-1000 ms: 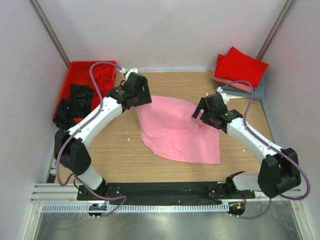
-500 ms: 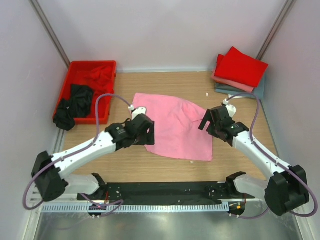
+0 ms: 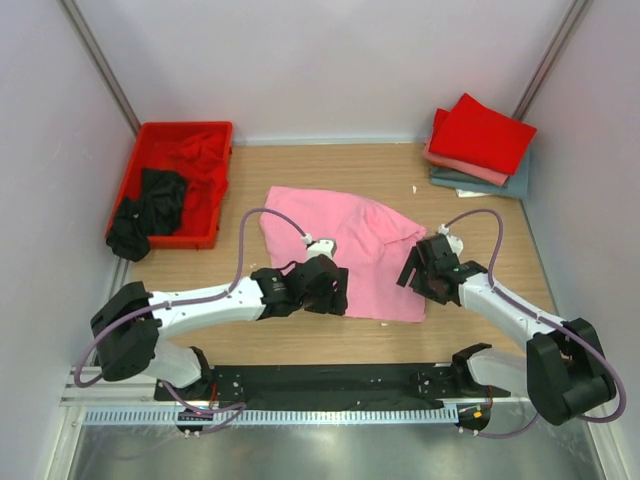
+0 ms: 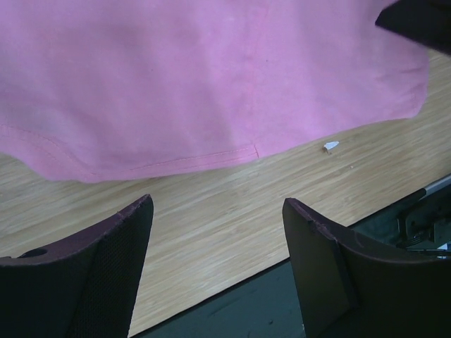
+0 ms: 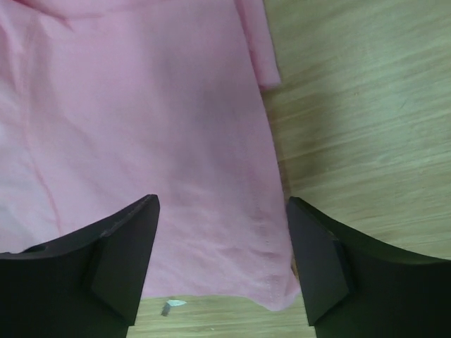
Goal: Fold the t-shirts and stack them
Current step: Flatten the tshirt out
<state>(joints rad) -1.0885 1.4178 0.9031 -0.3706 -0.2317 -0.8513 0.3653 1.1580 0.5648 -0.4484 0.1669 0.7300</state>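
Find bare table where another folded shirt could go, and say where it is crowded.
Free: the wood strip behind the pink shirt, between the red tray and the folded stack; also the wood right of the shirt, in front of that stack. Crowded: the near side, where the left gripper and right gripper hang over the shirt's edges.

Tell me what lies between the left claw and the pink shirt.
Only bare table between left claw and pink shirt, in the left wrist view.
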